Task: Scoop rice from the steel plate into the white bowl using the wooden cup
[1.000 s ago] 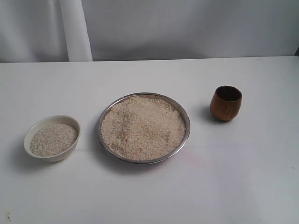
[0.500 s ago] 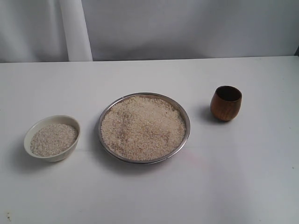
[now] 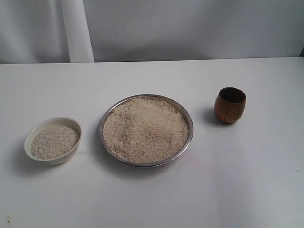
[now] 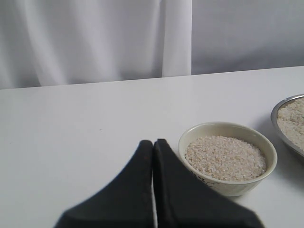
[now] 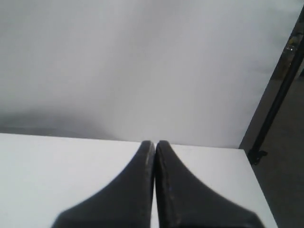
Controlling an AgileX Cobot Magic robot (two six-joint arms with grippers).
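Observation:
The steel plate (image 3: 188, 118) sits mid-table, heaped with rice (image 3: 145, 129). Left of it stands the white bowl (image 3: 70, 154), partly filled with rice (image 3: 53, 141). The wooden cup (image 3: 230, 105) stands upright and alone to the plate's right. Neither arm shows in the exterior view. In the left wrist view my left gripper (image 4: 153, 142) is shut with nothing in it, just short of the white bowl (image 4: 227, 186), with the plate's rim (image 4: 274, 112) at the frame edge. My right gripper (image 5: 155, 143) is shut and empty over bare table; the cup is out of that view.
A white curtain (image 3: 76, 31) hangs behind the white table (image 3: 152, 199). In the right wrist view the table's corner (image 5: 242, 153) ends beside a dark stand (image 5: 275, 104) and the floor.

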